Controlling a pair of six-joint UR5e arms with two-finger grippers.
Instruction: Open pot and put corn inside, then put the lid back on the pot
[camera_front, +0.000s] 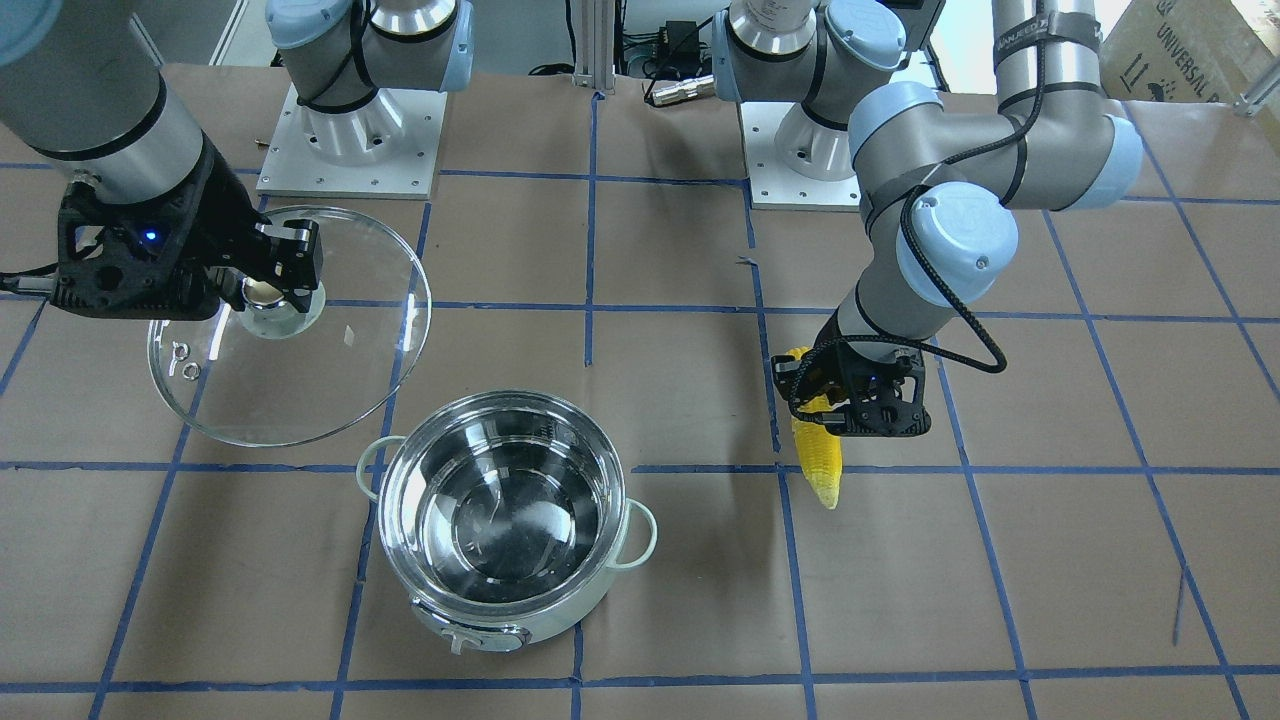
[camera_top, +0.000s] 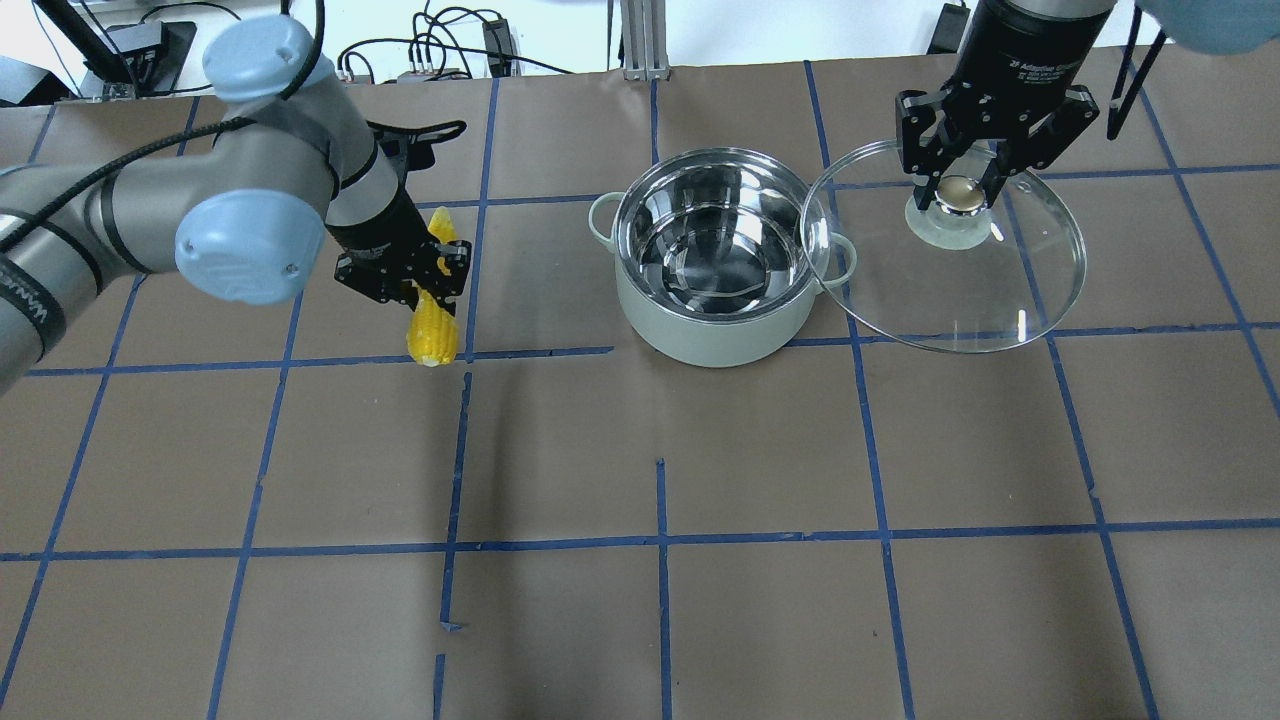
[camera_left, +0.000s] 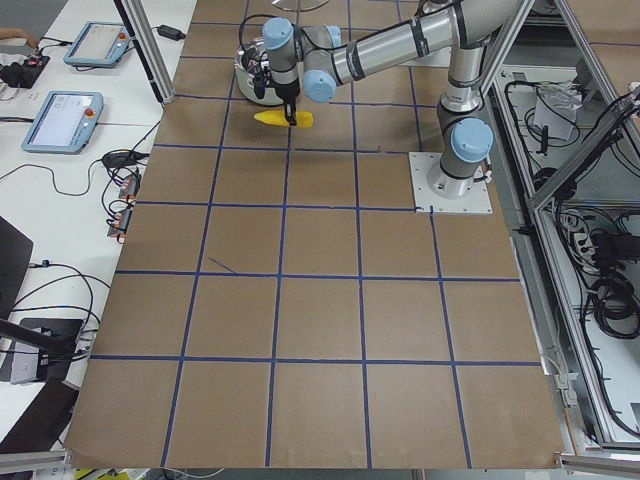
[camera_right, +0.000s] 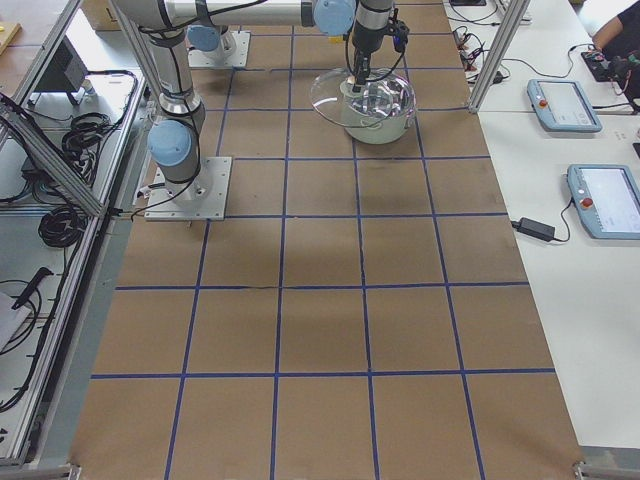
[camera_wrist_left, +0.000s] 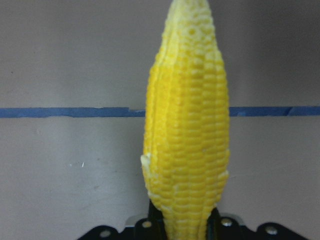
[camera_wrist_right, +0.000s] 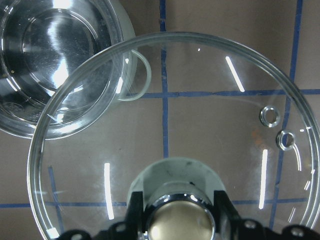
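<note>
The steel pot (camera_top: 712, 262) stands open and empty at mid table; it also shows in the front view (camera_front: 505, 520). My left gripper (camera_top: 415, 278) is shut on the yellow corn (camera_top: 432, 320), held to the left of the pot, its blunt end toward the robot. The corn fills the left wrist view (camera_wrist_left: 187, 130) and shows in the front view (camera_front: 815, 455). My right gripper (camera_top: 962, 192) is shut on the knob of the glass lid (camera_top: 990, 290), held to the right of the pot with its edge overlapping the pot's rim. The lid shows in the right wrist view (camera_wrist_right: 200, 125) and the front view (camera_front: 330, 340).
Brown paper with a blue tape grid covers the table (camera_top: 660, 480). The two arm bases (camera_front: 350, 140) stand at the robot's side. Tablets and cables (camera_left: 65, 120) lie on a side bench beyond the table edge.
</note>
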